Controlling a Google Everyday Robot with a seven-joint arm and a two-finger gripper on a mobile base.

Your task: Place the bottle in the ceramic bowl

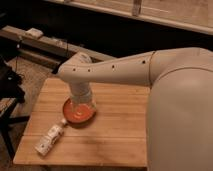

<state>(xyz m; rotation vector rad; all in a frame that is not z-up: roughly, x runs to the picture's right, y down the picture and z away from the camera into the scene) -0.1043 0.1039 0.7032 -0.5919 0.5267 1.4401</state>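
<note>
Bottle [50, 139] is lying on its side on the wooden table [110, 142], down near the front-left corner. Its cap end points up toward the ceramic bowl [66, 112], and it sits just beside the bowl, though I can't say whether they touch. So it's clearly not in the bowl yet.

The gripper [82, 107] hangs straight down off the arm [115, 67], right over the bowl and covering most of its far side. It's partly open, and nothing shows in it.

My read is that we're at step 1 of 2, with the pickup not done. The next move probably calls for coming up off the bowl and shifting over to the bottle. Then it has to line up across that slim body, since a lying bottle could easily roll.
</note>
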